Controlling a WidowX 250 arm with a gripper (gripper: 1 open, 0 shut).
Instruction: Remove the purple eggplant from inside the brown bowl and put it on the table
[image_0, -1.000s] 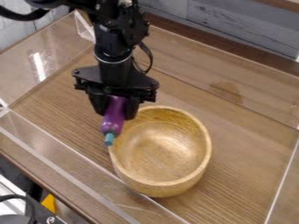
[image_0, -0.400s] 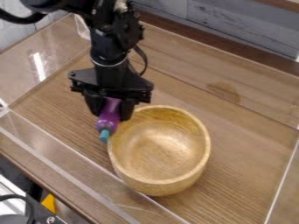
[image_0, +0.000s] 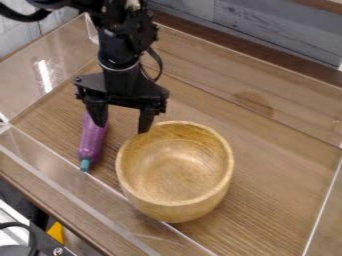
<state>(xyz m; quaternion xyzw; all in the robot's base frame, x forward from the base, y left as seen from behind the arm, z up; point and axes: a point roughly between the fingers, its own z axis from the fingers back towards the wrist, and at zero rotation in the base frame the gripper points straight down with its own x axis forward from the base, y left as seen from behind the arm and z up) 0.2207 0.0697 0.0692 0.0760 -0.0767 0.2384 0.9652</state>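
Nearest, at lower centre, the brown bowl (image_0: 175, 168) sits on the worktop (image_0: 267, 110), its tan inside bare. Just left of it the purple eggplant (image_0: 91, 140) lies on the wood, long axis near vertical in the frame (teal stem tip toward the bottom). Above it the tool (image_0: 120, 118) hangs with jaws spread wide, holding nothing.

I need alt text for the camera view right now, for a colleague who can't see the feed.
A purple eggplant lies on the wooden table, just left of an empty brown bowl, with the robot arm's open claw directly above it. Clear acrylic walls edge the tabletop.
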